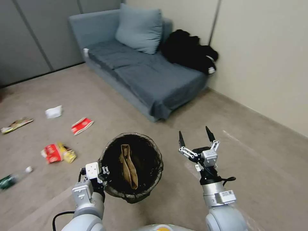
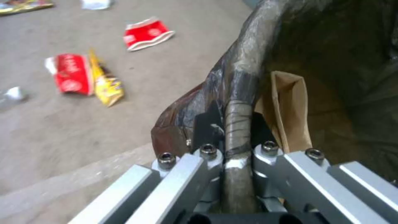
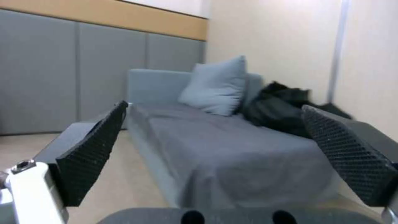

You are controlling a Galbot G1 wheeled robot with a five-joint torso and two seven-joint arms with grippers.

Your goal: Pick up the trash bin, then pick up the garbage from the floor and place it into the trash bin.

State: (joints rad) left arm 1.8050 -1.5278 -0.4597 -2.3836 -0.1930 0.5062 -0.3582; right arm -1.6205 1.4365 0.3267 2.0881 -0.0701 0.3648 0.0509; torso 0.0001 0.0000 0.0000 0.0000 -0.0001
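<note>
Trash bin (image 1: 131, 166) is held off floor by its rim, left claw (image 2: 238, 146) clamped on it. Right claw (image 1: 196, 136), jaws apart & empty, is beside bin; red/yellow wrappers (image 1: 58, 152) are left of bin, nearer left arm.

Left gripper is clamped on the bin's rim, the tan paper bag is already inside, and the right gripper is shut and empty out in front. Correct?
Not quite: the right gripper is open, its fingers spread wide with nothing between them, as the right wrist view and head view show. The rest holds: the left gripper is clamped on the rim of the trash bin, and the tan paper bag lies inside it.
</note>
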